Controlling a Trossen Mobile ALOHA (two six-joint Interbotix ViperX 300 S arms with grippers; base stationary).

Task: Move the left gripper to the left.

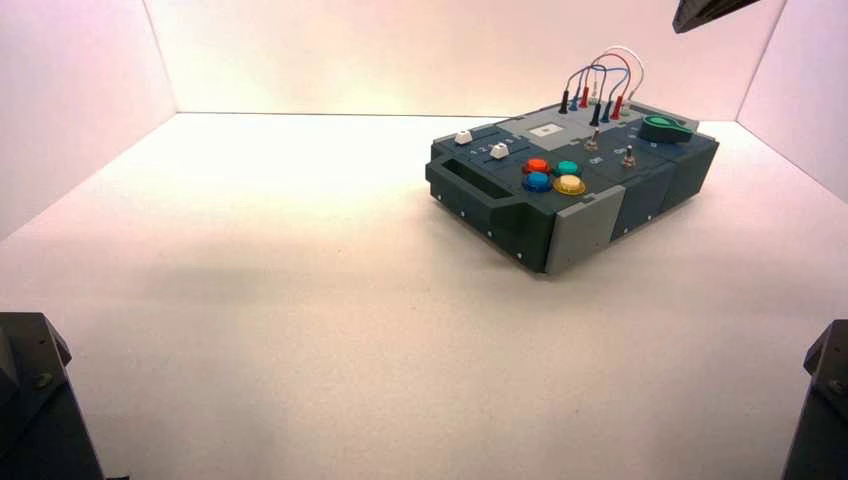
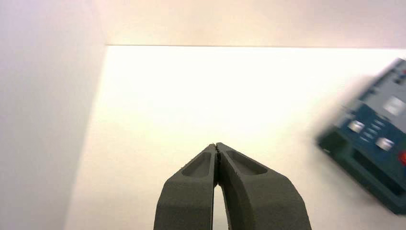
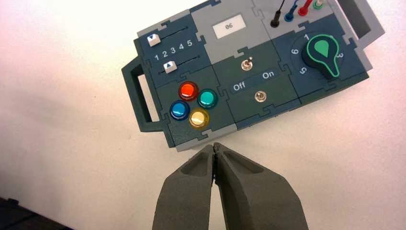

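On the white bench (image 1: 300, 330), the button box (image 1: 575, 185) is parked over at about 2 o'clock in the high view, turned at an angle. The left end effector (image 2: 216, 146) is seen from its own wrist camera with both fingers (image 2: 189, 191) pressed together at the tips, so it's closed with nothing gripped. It's held above bare bench, with the white side wall (image 2: 43, 115) close by and the box well apart from it, only a corner of which is caught at the frame edge. In the high view only a dark block of the left arm (image 1: 30, 400) is seen at 7 o'clock, so the tip itself can't be placed there.

The right end effector (image 3: 214, 146) is also pinched closed and empty, held above bare bench, well clear of the box. In that wrist view the red button (image 3: 188, 90), green button (image 3: 207, 98), blue button (image 3: 179, 109) and yellow button (image 3: 199, 118) are grouped in a cluster. Two white sliders (image 3: 153, 40) are set beside a 1–5 scale, one near 1 and the other near 2. A toggle switch (image 3: 246, 63) is mounted above the Off/On lettering, and a second one (image 3: 260, 96) below it. The green knob (image 3: 323, 53) is surrounded by numbers. Wire plugs (image 3: 288, 14) are stuck in near the knob, with looped wires (image 1: 605, 65) seen in the high view.
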